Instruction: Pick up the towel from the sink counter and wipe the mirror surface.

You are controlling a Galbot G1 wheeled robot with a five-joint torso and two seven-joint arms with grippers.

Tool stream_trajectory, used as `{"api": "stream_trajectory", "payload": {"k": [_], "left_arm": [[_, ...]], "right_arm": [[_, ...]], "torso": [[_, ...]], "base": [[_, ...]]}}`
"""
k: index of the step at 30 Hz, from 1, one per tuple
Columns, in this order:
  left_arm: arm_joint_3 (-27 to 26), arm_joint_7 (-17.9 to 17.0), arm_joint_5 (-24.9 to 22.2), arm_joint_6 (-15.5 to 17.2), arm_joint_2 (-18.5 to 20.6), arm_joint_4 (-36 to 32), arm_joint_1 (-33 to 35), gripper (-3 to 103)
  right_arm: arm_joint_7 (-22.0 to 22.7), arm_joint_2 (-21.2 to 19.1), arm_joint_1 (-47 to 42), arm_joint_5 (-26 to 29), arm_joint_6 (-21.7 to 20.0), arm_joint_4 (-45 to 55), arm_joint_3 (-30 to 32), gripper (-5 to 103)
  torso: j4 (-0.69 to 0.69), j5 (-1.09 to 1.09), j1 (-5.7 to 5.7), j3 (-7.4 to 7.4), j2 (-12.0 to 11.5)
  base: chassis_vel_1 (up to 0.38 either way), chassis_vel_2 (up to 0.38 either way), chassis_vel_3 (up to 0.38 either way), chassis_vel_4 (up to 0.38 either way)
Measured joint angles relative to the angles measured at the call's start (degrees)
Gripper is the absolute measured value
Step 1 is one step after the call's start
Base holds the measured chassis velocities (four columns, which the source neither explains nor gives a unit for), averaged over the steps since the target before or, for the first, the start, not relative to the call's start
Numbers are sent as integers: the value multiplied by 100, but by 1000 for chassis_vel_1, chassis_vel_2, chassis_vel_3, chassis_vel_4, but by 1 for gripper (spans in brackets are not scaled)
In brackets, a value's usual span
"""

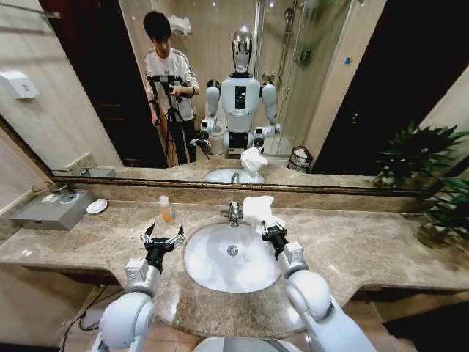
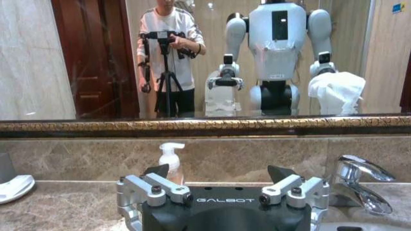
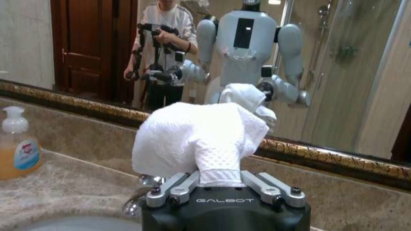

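The right claw (image 1: pixel 272 230) was clamped on the towel (image 1: pixel 259 211), which bunched up above its fingers (well clear of the worktop (image 1: pixel 366 249)). That arm reached forward over the basin (image 1: pixel 231 258) rim, beside the tap (image 1: pixel 234 213), pointing at the mirror (image 1: pixel 308 88). The left claw (image 1: pixel 162 236) hovered with fingers apart, left of the basin near the soap bottle (image 1: pixel 167 209).
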Motion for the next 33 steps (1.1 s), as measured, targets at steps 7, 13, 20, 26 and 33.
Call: {"api": "stream_trajectory", "payload": {"k": [7, 13, 20, 26, 33], "left_arm": [[0, 0, 0, 0, 0, 0, 0, 100], [0, 0, 0, 0, 0, 0, 2, 100], [1, 0, 0, 0, 0, 0, 1, 100], [1, 0, 0, 0, 0, 0, 0, 100], [0, 0, 0, 0, 0, 0, 1, 100]], "right_arm": [[-17, 17, -80, -33, 34, 19, -28, 12], [-72, 27, -52, -161, 144, -47, -69, 12], [-143, -151, 724, 654, -284, -581, -312, 12], [-375, -614, 1460, 1344, -1291, -1161, -606, 12], [-603, -979, 1995, 1204, -1589, -1835, -1347, 12]], "torso": [[-1, 0, 1, 0, 0], [0, 0, -6, -2, 3], [1, 2, -1, 0, 1], [-3, 0, 4, 1, -1], [0, 0, -2, 0, 0]], "base": [[76, -86, -85, 83], [113, -113, -118, 121], [27, -35, -34, 32], [-10, 18, 12, -7], [0, 0, 0, 0]]}}
